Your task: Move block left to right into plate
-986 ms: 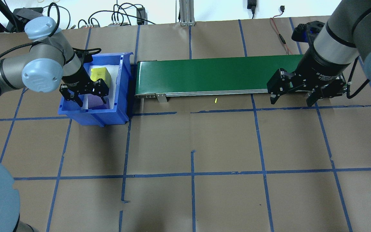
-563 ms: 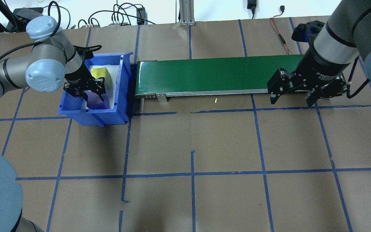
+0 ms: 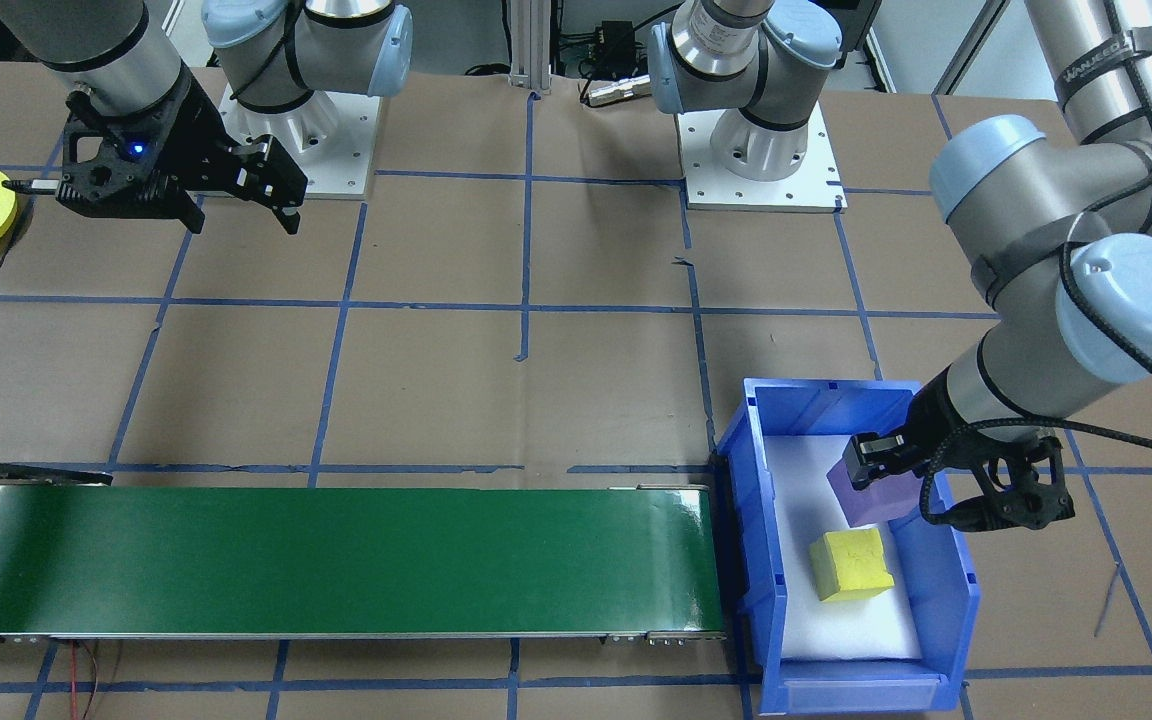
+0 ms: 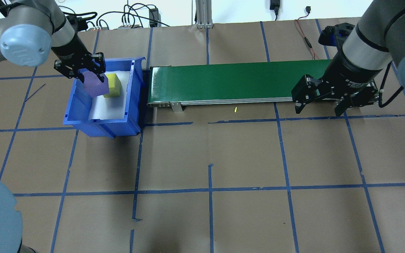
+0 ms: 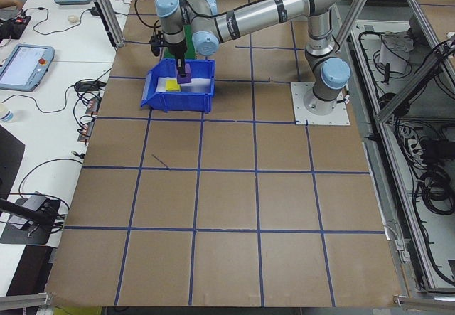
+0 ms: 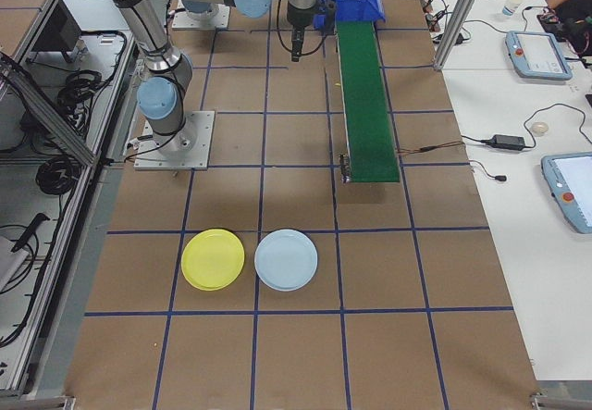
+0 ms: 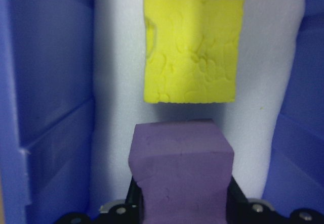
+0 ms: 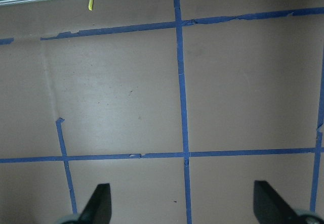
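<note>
My left gripper (image 4: 91,78) is shut on a purple block (image 4: 94,87), holding it in the air above the blue bin (image 4: 101,123). The left wrist view shows the purple block (image 7: 179,173) between the fingers, with a yellow block (image 7: 192,57) lying below on the bin's white liner. From the front-facing view the purple block (image 3: 876,492) hangs beside the yellow block (image 3: 850,564). My right gripper (image 4: 318,110) stands open and empty above the table in front of the green conveyor (image 4: 230,82). A yellow plate (image 6: 213,259) and a light blue plate (image 6: 286,259) lie on the table's right side.
The conveyor (image 3: 336,560) runs from the bin (image 3: 856,690) toward the right arm. A small yellow scrap (image 4: 235,109) lies just in front of the belt. Cables and a power supply sit along the far table edge. Blue tape lines grid the brown table.
My left gripper has closed on the purple block and risen with it off the bin floor, shifting toward the bin's far end. The right arm has not moved.
</note>
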Robot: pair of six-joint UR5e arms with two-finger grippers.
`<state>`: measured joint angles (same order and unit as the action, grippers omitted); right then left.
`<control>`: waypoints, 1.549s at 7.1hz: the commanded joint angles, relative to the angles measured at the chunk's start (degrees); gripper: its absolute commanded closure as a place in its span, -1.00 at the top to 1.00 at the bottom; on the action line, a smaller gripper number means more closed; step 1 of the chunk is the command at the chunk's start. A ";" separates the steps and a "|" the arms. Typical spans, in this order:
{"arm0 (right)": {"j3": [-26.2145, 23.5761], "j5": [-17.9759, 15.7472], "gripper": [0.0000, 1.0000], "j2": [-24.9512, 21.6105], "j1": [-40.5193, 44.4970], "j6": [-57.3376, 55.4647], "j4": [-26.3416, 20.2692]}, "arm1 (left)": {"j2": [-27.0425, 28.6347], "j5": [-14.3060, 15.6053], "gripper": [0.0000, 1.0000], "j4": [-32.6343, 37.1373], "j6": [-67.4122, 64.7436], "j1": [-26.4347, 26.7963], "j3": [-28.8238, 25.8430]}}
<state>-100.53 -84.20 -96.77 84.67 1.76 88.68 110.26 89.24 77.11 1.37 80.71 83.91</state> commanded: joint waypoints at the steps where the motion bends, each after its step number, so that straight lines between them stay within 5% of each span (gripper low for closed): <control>1: -0.02 0.00 1.00 0.00 -0.03 0.00 0.00 | -1.37 -0.64 -0.37 0.86 -1.62 5.65 -3.92; 5: -0.10 0.00 1.00 0.09 0.14 0.00 0.09 | 5.38 -2.93 -0.37 -9.25 -5.84 16.36 -3.93; 7: -0.54 4.02 1.00 2.01 -0.21 0.44 4.18 | 7.41 -2.93 -0.28 -10.13 -6.99 16.40 -2.79; 9: 2.16 11.47 1.00 10.24 -0.03 -0.17 12.01 | 7.51 -2.66 0.60 -16.59 -6.73 16.58 2.46; 10: 4.70 12.82 1.00 15.59 0.14 -0.17 17.52 | 7.16 -2.66 0.81 -17.51 -6.55 16.67 2.40; 11: 8.21 17.88 1.00 21.39 0.23 -0.52 19.49 | 6.55 -2.58 0.99 -17.43 -6.55 16.67 2.22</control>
<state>-96.03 -71.30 -82.19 84.76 1.53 104.28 117.40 86.59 60.57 -5.24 97.33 85.87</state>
